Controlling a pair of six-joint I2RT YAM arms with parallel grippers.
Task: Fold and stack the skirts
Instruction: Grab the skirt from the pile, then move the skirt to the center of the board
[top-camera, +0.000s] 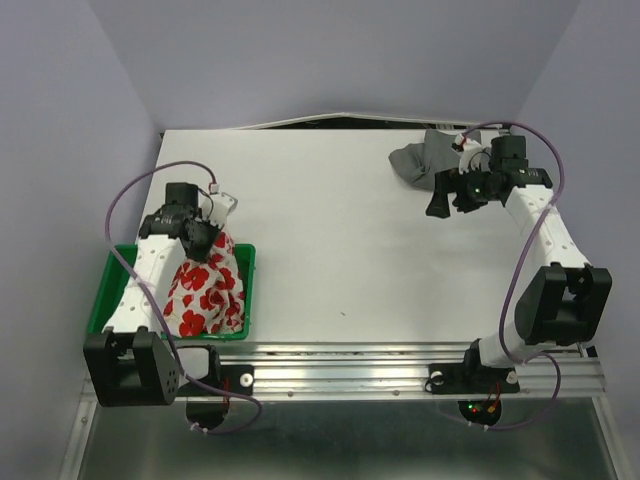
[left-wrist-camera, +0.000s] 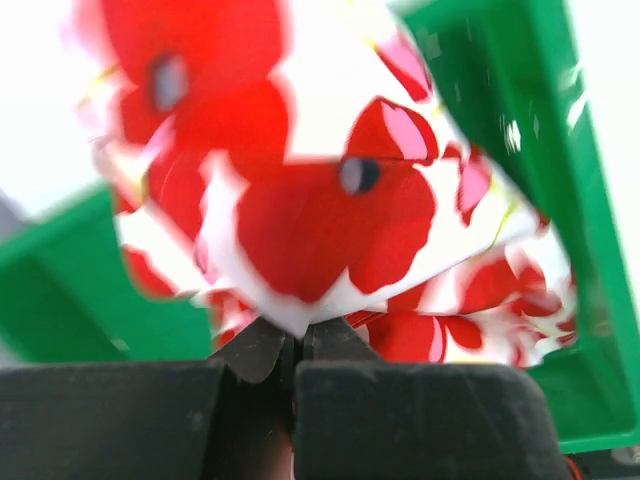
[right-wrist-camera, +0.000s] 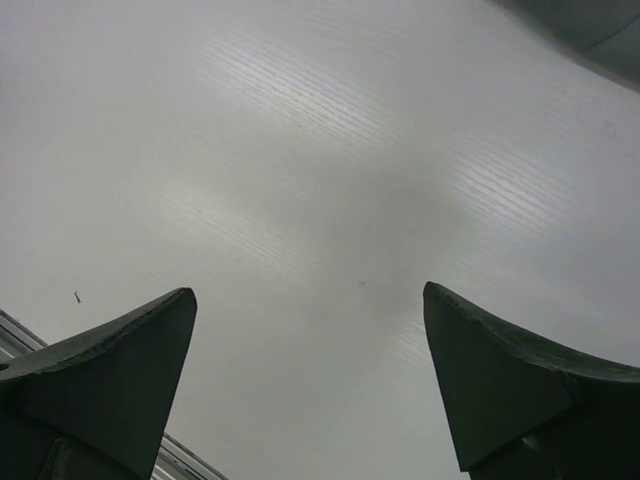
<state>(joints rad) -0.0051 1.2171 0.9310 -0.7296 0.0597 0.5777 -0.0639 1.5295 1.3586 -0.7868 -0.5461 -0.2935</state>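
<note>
Blur hides much of the printed skirt (left-wrist-camera: 320, 220) pinched by the left gripper (left-wrist-camera: 297, 345); right gripper (right-wrist-camera: 310, 292) gapes empty.

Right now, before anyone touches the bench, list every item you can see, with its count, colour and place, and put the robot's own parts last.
printed skirt: one, white with red flowers, bunched in the tray
grey skirt: one, dark grey, crumpled at the table's far right
tray: one, green, near left of the table
table: one, white
cables: two, purple, one looping along each arm
left gripper: one, black, shut on the printed skirt
right gripper: one, black, open over bare table by the grey skirt
</note>
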